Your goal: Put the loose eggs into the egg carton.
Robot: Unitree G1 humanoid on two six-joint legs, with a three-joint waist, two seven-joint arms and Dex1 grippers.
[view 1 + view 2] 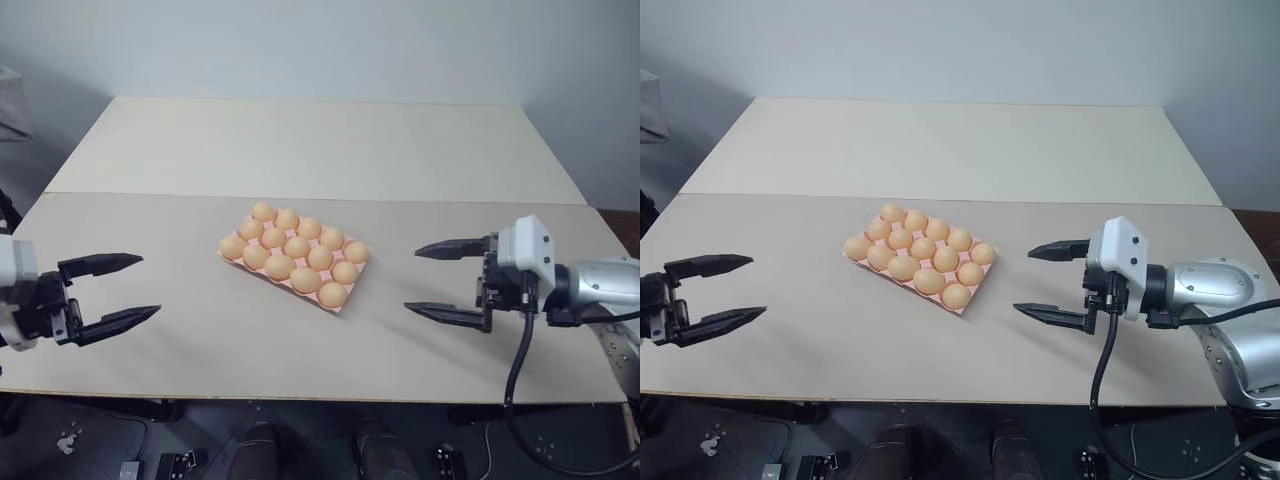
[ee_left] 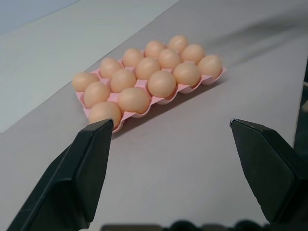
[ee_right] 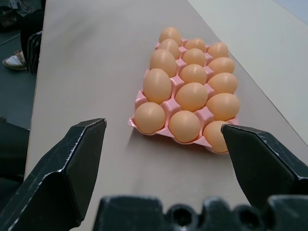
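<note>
The pink egg carton [image 1: 340,310] lies at an angle in the middle of the near table. Light orange-tan eggs [image 1: 297,247] fill its cups in three rows. Loose eggs are out of view: every egg I see sits in a cup. My left gripper [image 1: 149,286] hovers open well to the carton's left, its fingers pointing toward it. On the other side my right gripper [image 1: 412,279] is open too, a short gap from the carton's right corner. Each wrist view looks between spread empty fingers, left [image 2: 94,159] and right [image 3: 77,159], at the carton [image 2: 211,79] [image 3: 139,101].
The grey-beige table [image 1: 200,350] has bare surface on both sides of the carton and in front of it. A second lighter table [image 1: 320,140] adjoins behind along a seam. The front edge [image 1: 300,398] runs just below the grippers, with dark floor beyond.
</note>
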